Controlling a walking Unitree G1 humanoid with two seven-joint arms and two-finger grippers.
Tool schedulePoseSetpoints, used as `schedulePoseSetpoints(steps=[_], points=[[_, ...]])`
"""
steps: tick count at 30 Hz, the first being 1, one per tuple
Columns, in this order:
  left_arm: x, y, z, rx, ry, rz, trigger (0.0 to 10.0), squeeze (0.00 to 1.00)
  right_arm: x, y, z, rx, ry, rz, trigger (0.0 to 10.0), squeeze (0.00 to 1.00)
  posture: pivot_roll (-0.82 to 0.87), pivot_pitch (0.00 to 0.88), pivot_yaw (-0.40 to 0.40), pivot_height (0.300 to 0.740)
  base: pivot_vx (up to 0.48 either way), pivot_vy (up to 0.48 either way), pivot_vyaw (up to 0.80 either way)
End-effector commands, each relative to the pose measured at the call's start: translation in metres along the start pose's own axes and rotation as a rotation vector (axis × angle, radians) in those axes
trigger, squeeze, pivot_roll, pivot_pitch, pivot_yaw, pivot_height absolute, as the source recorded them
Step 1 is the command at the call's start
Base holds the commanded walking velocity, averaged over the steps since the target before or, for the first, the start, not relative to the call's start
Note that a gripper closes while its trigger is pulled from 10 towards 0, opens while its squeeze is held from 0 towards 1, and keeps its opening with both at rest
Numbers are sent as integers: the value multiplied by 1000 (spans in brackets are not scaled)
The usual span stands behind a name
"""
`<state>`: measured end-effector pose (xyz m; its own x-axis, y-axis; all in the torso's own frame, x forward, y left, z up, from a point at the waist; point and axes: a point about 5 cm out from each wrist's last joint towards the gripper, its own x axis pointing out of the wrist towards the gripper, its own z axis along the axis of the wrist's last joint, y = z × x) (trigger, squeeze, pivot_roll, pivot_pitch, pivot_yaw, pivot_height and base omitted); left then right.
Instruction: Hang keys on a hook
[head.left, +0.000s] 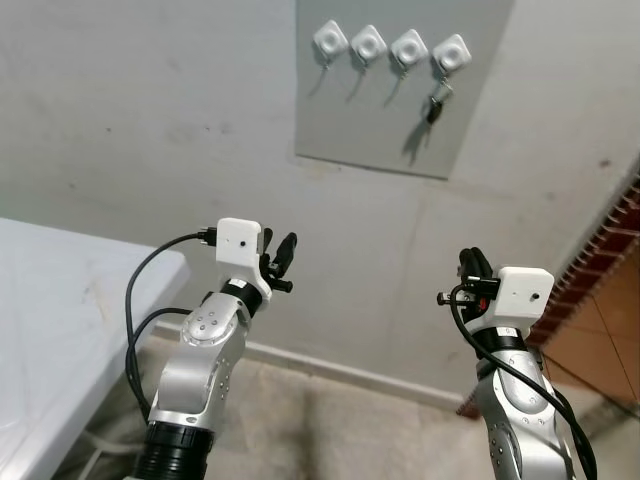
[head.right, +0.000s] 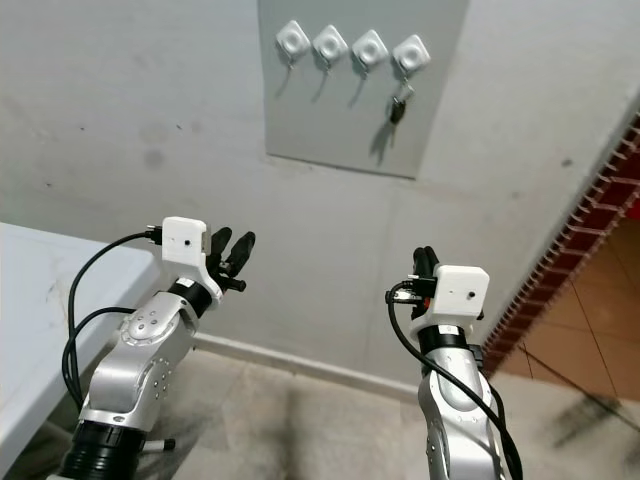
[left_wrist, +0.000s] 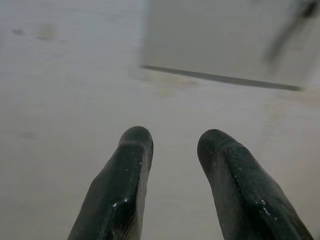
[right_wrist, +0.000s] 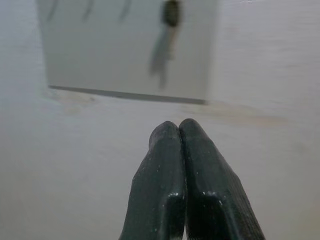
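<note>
Bare wall (head.left: 150, 130) spans the view, the counter (head.left: 60, 330) edge at 8 o'clock and a grey panel (head.left: 400, 110) at 12 o'clock carrying four hooks (head.left: 368, 44). One set of keys (head.left: 437, 102) hangs from the rightmost hook. Left gripper (head.left: 281, 262) has jaws released; right gripper (head.left: 472, 268) has jaws clenched, empty, both well below the panel.

A grey wall panel (head.left: 395, 110) is carrying 4 white hooks (head.left: 369, 43); the keys (head.left: 436, 103) are hanging from the rightmost hook (head.left: 451, 53).

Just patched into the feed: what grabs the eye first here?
The grey wall panel with its row of four white hooks, keys dangling from the rightmost one. Below, both arms are raised toward the wall: left gripper open, right gripper shut and empty. A white table sits left.
</note>
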<state>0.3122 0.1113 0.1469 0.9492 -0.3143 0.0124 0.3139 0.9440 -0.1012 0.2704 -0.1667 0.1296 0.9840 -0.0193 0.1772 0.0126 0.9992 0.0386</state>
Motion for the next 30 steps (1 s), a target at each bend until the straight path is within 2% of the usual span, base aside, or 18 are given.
schedulePoseSetpoints(steps=[1,10,16,19,22,26,29,30], points=[[-1,6,2,4,6,19,10000,0,1,5,4,10,-16,17,10000,0,92,0,-29,736,480,0,0],[-1,5,2,-2,5,20,10000,0,1,7,4,12,-13,25,10000,0,93,0,-30,736,480,0,0],[-1,4,4,0,-18,48,10000,0,2,8,3,11,-8,36,10000,0,93,0,-30,736,154,0,0],[0,-1,9,-6,-46,16,10000,0,2,9,1,8,5,55,10000,0,95,0,-33,736,0,0,0],[0,-10,16,-17,-76,-67,10000,0,3,12,1,12,12,93,10000,0,95,0,-35,736,0,0,0],[1,-23,23,23,-98,-157,10000,0,7,20,11,40,-15,156,10000,0,98,0,-43,736,0,0,0],[2,-27,23,32,-102,-183,10000,0,10,22,14,39,-27,179,10000,0,98,0,-43,736,0,0,0],[4,-34,28,33,-113,-226,10000,0,16,25,23,42,-56,207,10000,0,96,0,-45,736,0,0,0]])
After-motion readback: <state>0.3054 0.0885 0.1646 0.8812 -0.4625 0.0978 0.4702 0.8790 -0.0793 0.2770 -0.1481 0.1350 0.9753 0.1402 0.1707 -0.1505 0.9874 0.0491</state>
